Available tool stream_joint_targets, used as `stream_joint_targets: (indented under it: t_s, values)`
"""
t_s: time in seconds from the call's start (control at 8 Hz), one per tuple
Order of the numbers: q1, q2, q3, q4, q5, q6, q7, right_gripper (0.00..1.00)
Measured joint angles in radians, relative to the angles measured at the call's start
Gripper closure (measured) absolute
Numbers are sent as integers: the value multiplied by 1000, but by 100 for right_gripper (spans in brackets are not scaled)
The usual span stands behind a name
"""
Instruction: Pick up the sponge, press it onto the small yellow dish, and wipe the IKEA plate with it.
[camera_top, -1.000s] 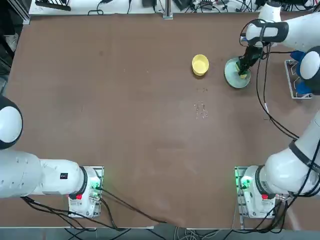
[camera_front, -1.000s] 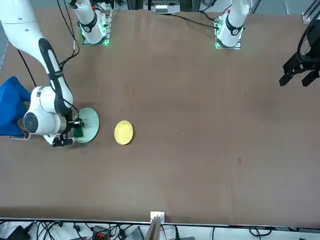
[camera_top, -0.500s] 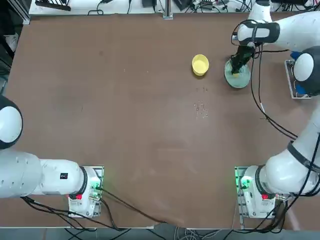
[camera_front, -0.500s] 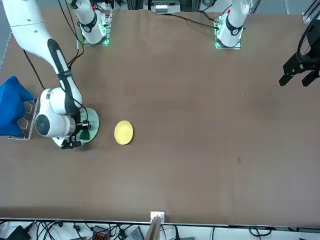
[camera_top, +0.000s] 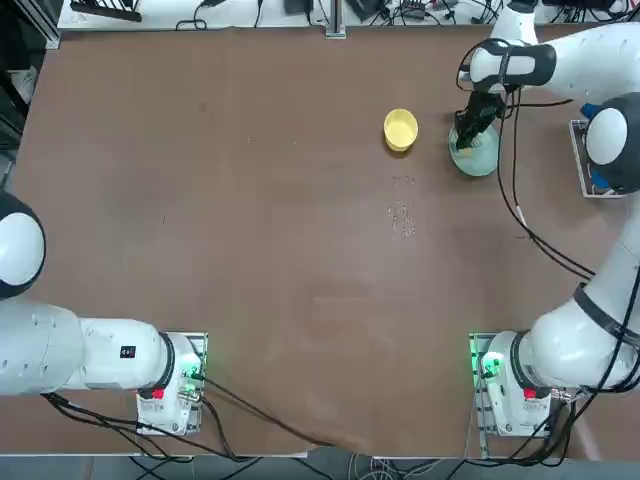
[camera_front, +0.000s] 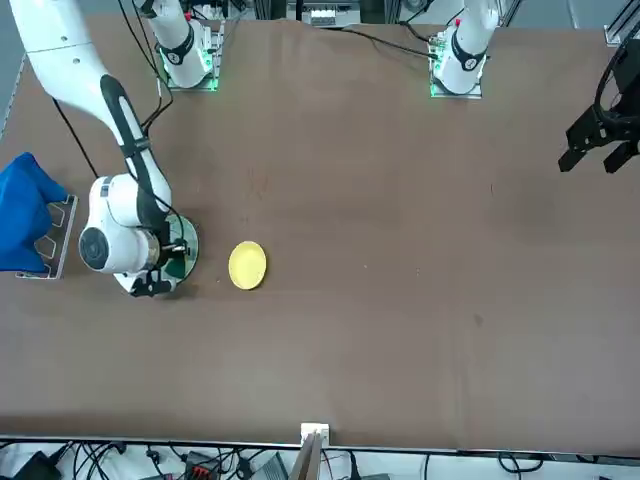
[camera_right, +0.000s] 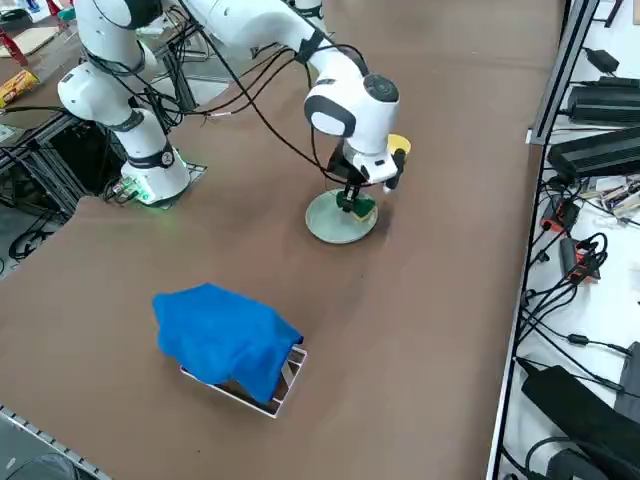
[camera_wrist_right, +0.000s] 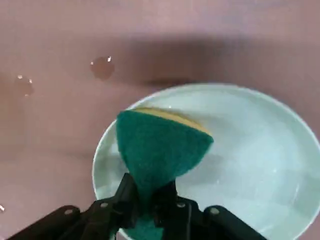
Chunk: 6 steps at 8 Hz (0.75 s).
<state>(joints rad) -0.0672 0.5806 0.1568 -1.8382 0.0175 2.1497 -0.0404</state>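
1. The right gripper pinches the green-and-yellow rectangular sponge over the round pale aqua plate, toward the tabletop's far right corner.
2. The sponge has just moved across the plate, toward the side nearer the small round bright yellow dish.
3. Wiping seems underway; a return stroke would cover more.

Sponge green with a yellow layer; plate pale aqua; small dish yellow; cloth blue.
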Motion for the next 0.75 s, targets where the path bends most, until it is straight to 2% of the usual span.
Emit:
stream_joint_targets:
  t_s: [0.5, 0.75]
  values:
    - [-7, -103, 1, -138, 2, 4, -1, 84]
    - [-37, -130, 0, -191, 2, 15, -30, 84]
